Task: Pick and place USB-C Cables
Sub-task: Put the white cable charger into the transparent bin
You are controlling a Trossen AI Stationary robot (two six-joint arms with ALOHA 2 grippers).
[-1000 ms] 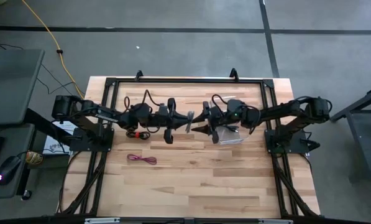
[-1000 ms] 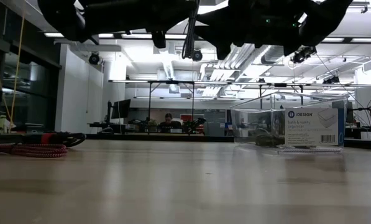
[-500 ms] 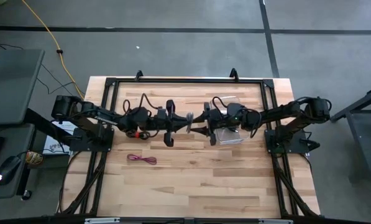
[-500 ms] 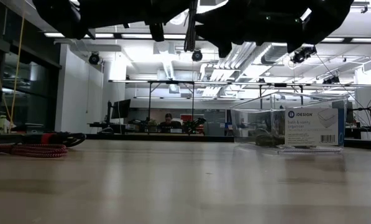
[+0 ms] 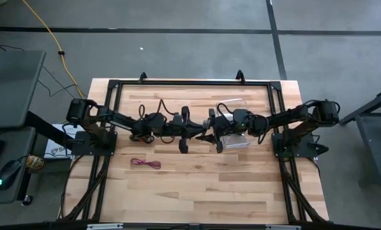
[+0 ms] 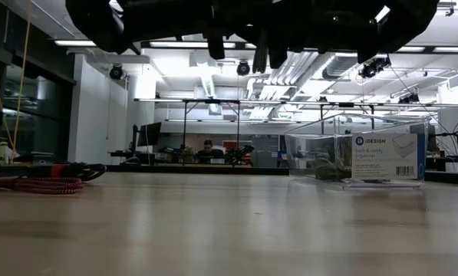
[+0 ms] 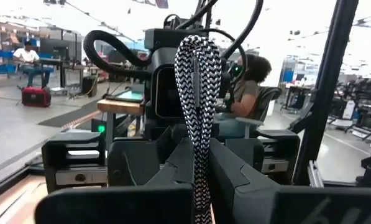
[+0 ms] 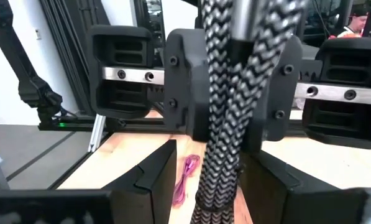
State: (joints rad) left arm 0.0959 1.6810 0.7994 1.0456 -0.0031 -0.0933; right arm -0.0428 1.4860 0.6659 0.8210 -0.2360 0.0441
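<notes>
The grey cable [image 7: 199,81], a black-and-white braided bundle, is up in the air over the table's middle, in my left gripper [image 7: 201,146], which is shut on it. My right gripper [image 8: 210,168] faces it head-on, open, with a finger on either side of the grey cable [image 8: 225,93]. In the high view the left gripper [image 5: 198,132] and right gripper [image 5: 209,135] meet tip to tip. The magenta-red cable [image 5: 145,164] lies flat on the table. The black-and-red cable [image 6: 41,184] lies under the left arm. My left gripper pinches the grey cable's folded strands [image 7: 201,163] between its two fingers, several strands together. The fingers come in level from the table's left, across the bundle. The bundle is lifted clear and stands upright, its looped end [image 7: 199,46] rising past the fingertips.
A clear plastic box [image 6: 367,157] stands on the table's right half under the right arm [image 5: 260,121], with something dark inside it. Black frame rails [image 5: 190,82] border the table. Bare wood [image 5: 203,191] stretches toward the near edge. People sit in the room beyond.
The left arm has reached toward the table's right and slightly nearer, carrying the grey cable up to the right gripper. The gap between the two grippers has closed, so they now meet tip to tip. The cables on the table have stayed put.
</notes>
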